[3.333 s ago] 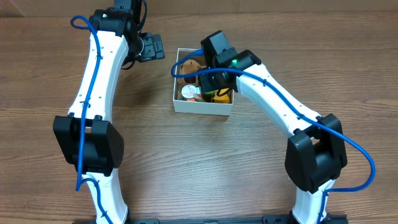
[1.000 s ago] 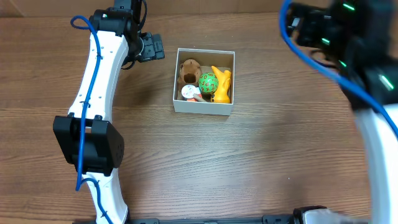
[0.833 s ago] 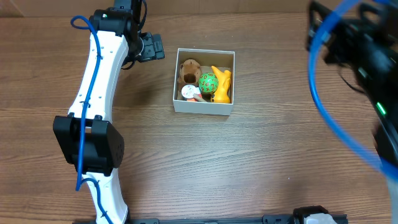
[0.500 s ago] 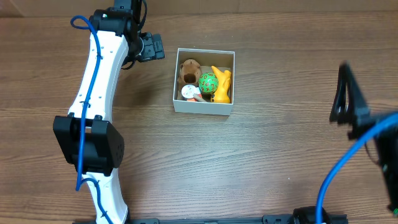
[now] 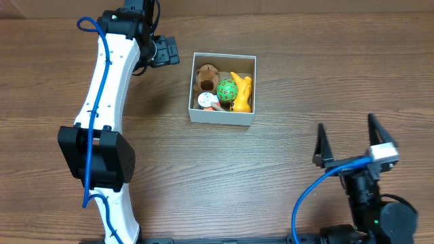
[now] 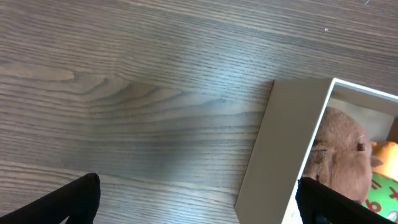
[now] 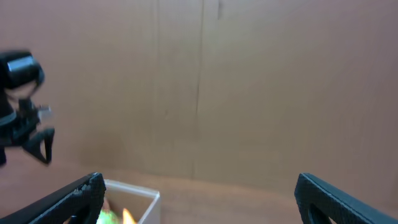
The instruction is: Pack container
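Observation:
The container [image 5: 222, 116], a white-walled square box, stands at the table's middle back. Inside it lie a brown plush [image 5: 207, 76], a green ball [image 5: 226, 89], a yellow toy [image 5: 242, 93] and a white disc [image 5: 206, 100]. My left gripper [image 5: 163, 52] hangs open just left of the container's far left corner. In the left wrist view the container wall [image 6: 283, 143] and the plush [image 6: 339, 146] sit by the left gripper's [image 6: 198, 186] right finger. My right gripper [image 5: 346, 132] stands open and empty at the near right, facing the back wall.
A brown cardboard wall [image 7: 205, 81] closes the back of the table. The left arm [image 5: 102, 88] stretches along the left side. The right arm's base [image 5: 369, 203] and blue cable [image 5: 305, 196] sit at the near right edge.
The right arm has swung away from over the container to the near right of the table, jaws open and empty. The left arm and the toys have not moved.

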`<state>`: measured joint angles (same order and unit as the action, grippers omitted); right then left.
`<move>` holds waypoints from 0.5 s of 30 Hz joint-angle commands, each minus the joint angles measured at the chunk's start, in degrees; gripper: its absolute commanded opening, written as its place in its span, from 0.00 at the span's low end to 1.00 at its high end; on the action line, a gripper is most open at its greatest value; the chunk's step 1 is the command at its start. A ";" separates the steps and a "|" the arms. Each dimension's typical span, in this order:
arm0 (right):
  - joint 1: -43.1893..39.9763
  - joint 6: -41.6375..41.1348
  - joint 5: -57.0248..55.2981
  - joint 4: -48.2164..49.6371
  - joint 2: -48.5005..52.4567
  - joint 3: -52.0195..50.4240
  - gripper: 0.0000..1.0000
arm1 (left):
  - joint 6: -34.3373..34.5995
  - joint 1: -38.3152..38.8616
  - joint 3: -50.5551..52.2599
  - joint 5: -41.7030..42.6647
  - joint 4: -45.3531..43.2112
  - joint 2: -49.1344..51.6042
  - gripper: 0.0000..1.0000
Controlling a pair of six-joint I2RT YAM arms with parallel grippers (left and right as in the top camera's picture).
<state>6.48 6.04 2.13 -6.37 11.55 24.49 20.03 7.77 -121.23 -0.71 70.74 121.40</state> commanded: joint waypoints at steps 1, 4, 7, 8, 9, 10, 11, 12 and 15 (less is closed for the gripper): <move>0.17 0.22 0.00 1.88 -4.70 -5.18 1.00 | 0.76 -0.24 -0.17 0.13 -0.07 -0.87 1.00; 0.17 0.20 -0.20 3.87 -6.71 -8.81 1.00 | 0.76 -0.24 -0.17 0.13 -0.09 -0.87 1.00; 0.20 -0.07 -0.15 6.71 -8.20 -12.26 1.00 | 0.76 -0.24 -0.17 0.11 -0.09 -0.87 1.00; 0.20 -0.13 -0.13 7.39 -8.50 -13.05 1.00 | 0.76 -0.24 -0.17 0.13 -0.09 -0.87 1.00; 0.20 -0.24 -0.15 8.13 -8.90 -13.97 1.00 | 0.76 -0.24 -0.17 0.13 -0.09 -0.87 1.00; 0.20 -0.22 -0.15 8.57 -9.18 -14.58 1.00 | 0.76 -0.24 -0.17 0.13 -0.09 -0.87 1.00; 0.20 -0.22 -0.15 9.07 -9.53 -15.23 1.00 | 0.76 -0.24 -0.17 0.13 -0.07 -0.87 1.00; 0.20 -0.24 -0.15 9.38 -9.84 -15.76 1.00 | 0.76 -0.24 -0.17 0.13 -0.09 -0.90 1.00; 0.20 -0.22 -0.17 9.88 -10.84 -16.74 1.00 | 0.76 -0.24 -0.17 0.13 -0.07 -0.90 1.00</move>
<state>6.48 6.02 2.11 2.48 2.39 9.04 20.03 7.77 -121.23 -0.69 70.72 121.40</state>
